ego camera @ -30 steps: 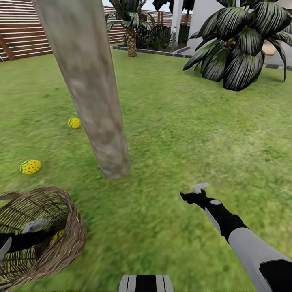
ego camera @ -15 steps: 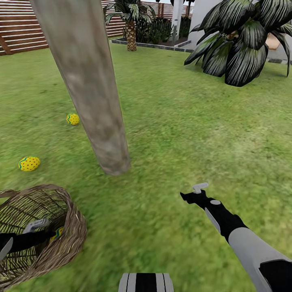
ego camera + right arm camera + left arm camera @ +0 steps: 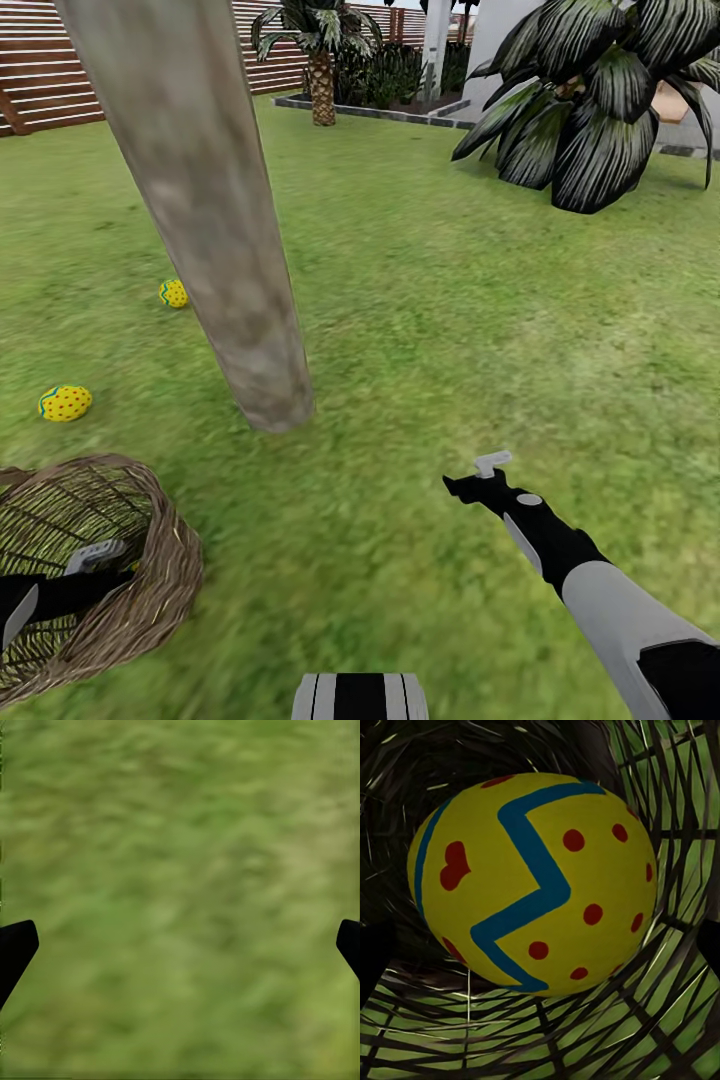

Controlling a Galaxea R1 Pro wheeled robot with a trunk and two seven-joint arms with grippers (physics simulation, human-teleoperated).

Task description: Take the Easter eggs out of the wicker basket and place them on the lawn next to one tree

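The wicker basket [image 3: 150, 590] lies tipped on the lawn [image 3: 450, 330] near the tree [image 3: 215, 230], just off the foot of its grey-brown trunk. The left gripper [image 3: 105, 570] reaches into the basket's mouth; in the left wrist view one Easter egg [image 3: 536, 881], yellow with red dots and a blue zigzag band, sits close in front of the camera against the woven wall, but whether the jaws are apart or clamped on it cannot be told. Two more eggs lie on the grass beside the trunk: the nearer egg [image 3: 65, 402] just beyond the basket's rim, and the farther egg [image 3: 173, 293] touching or nearly touching the trunk's edge as seen from the head. The right gripper [image 3: 470, 480] hovers over bare grass well apart from the tree, its jaws spread wide, the dark fingertips [image 3: 15, 949] far apart.
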